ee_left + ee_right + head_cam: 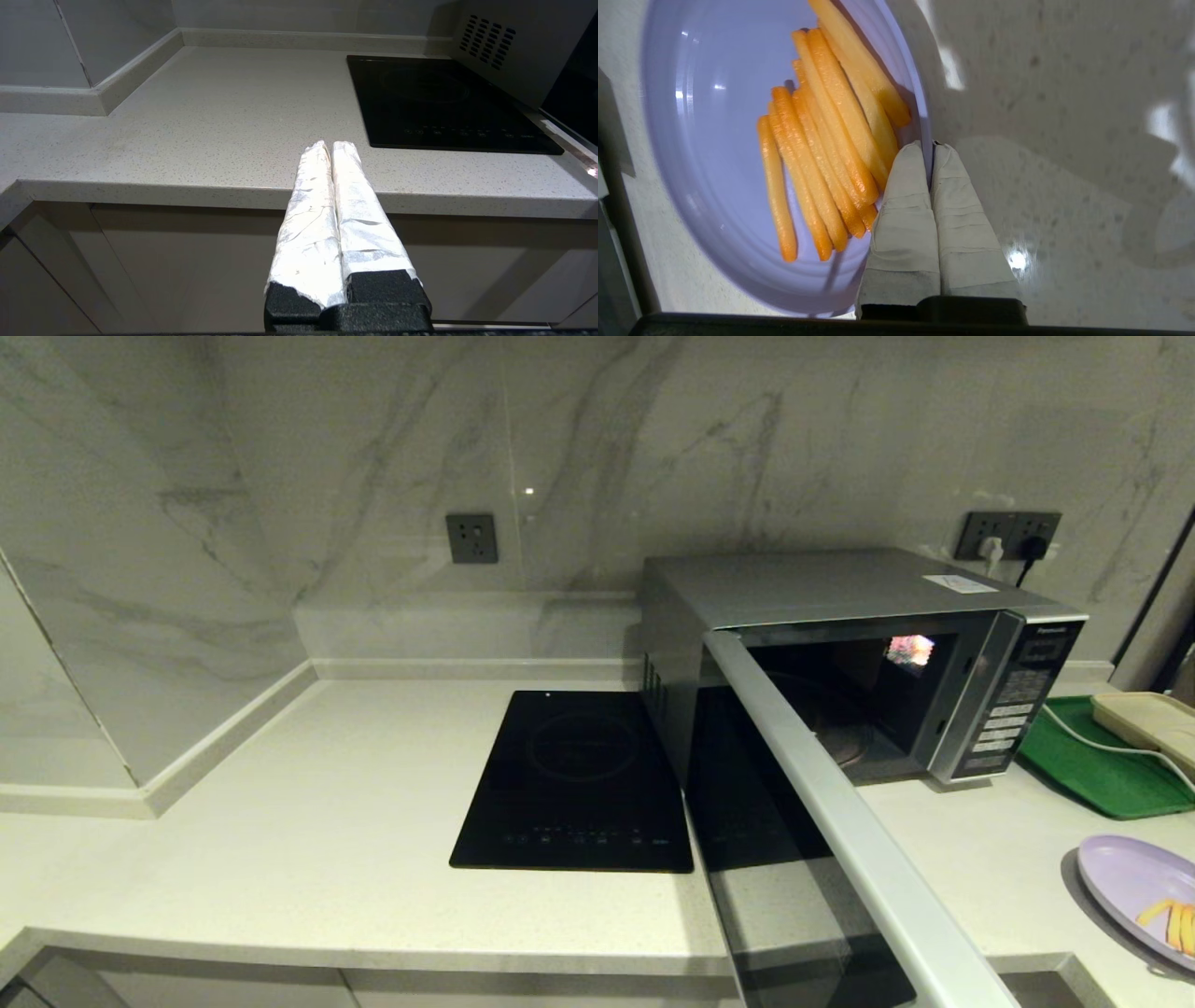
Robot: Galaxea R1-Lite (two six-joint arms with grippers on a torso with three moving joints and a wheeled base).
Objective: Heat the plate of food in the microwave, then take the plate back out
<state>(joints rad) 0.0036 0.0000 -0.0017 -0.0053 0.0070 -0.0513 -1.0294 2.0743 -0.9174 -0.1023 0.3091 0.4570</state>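
Note:
The lavender plate of food sits at the head view's right edge on the counter, yellow-orange sticks lying across it. My right gripper is shut on the plate's rim, one finger inside beside the sticks, the other outside. The silver-grey microwave stands at the back right, its dark door swung wide open toward me, the cavity showing. My left gripper is shut on nothing and hangs in front of the counter's edge, left of the cooktop.
A flat black induction cooktop lies left of the microwave. A green tray with a cream dish and a white cable sits right of the microwave. The open door reaches past the counter's front edge.

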